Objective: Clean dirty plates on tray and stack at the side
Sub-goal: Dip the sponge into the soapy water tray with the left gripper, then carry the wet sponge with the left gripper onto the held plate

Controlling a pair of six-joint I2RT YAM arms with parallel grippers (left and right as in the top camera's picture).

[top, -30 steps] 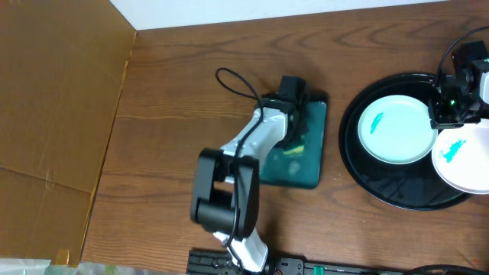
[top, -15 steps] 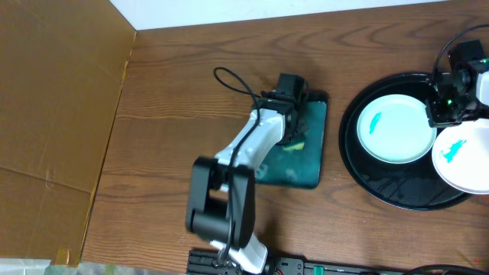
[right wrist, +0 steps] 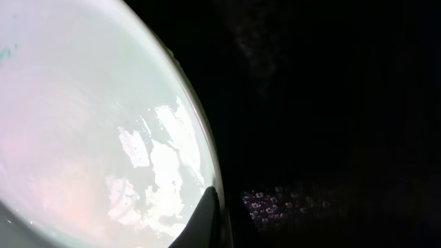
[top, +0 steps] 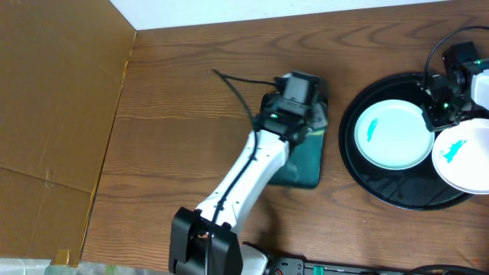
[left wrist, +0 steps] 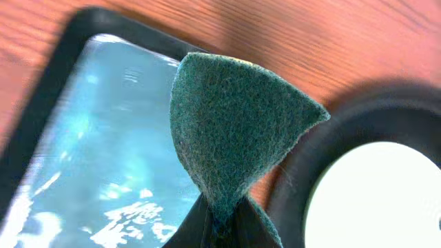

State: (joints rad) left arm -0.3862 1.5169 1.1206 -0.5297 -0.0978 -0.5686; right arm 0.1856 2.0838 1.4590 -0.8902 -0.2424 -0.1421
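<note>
Pad gripped over teal tray; right jaws at plate rim

Left gripper (left wrist: 219, 226) is closed on the lower corner of a green scouring pad (left wrist: 234, 124). The pad stands up in a folded fan above the right edge of the teal tray (top: 306, 166).

A narrow strip of bare table (top: 176, 114) separates that edge from the black tray (top: 397, 195). Wider open wood runs left of the teal tray to the cardboard sheet (top: 53, 99).

The inner plate (top: 397, 141), with a turquoise smear, lies inside the black tray's rim, up and left. A bare glossy crescent shows along the near side.

The outer plate (top: 466, 164), also smeared, overhangs the tray's right rim and is cut by the frame edge.

Right gripper (right wrist: 215, 213) has its jaws together at the inner plate's far-right rim. I cannot tell whether the rim is pinched between them.
</note>
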